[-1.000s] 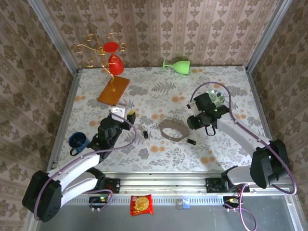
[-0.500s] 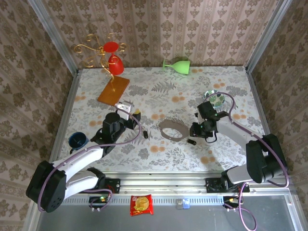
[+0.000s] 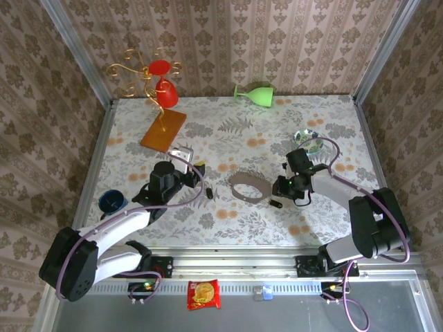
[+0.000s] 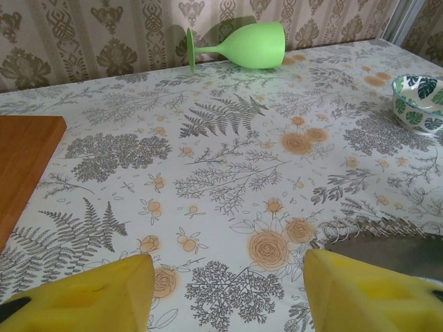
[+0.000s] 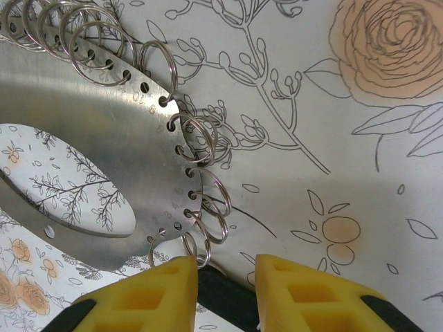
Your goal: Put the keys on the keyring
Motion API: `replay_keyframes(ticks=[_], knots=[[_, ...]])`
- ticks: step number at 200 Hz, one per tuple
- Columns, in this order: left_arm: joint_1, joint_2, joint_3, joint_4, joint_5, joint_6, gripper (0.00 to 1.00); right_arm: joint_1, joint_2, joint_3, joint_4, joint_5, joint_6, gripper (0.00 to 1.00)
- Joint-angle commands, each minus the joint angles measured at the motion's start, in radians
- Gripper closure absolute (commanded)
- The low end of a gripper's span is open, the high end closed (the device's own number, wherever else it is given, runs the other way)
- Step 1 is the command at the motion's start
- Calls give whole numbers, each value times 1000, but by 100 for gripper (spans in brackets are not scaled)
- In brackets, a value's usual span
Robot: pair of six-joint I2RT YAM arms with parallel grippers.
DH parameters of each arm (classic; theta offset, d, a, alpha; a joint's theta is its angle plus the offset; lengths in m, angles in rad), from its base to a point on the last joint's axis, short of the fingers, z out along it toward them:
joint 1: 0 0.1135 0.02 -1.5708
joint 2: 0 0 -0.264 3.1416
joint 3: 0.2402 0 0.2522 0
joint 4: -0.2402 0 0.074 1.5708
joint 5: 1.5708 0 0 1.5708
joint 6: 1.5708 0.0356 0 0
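Top view: bright, even, diffuse light from above; short soft shadows under both arms on the desk [image 3: 228, 131]; corner posts splay outward, wide-angle look; no glare. Left wrist view: cloth sharp; green goblet [image 4: 242, 45] throws a soft shadow on the wall behind; left gripper [image 4: 225, 259] fingers slightly soft at the bottom edge. Right wrist view: very close; keyring [image 5: 90, 138] has a dull brushed sheen, not blown out; key [image 5: 225, 301] between the right gripper [image 5: 226, 263] fingers is a dark, featureless blob.
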Motion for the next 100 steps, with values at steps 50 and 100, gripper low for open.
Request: replay_keyframes(ticks=[50,100], knots=[[7,3,36,-15,13,-22,42,-2,40,-17,40,-69,9,80],[6,1,36,-15,11,-24,42,2,66,-10,48,-82,5,80]])
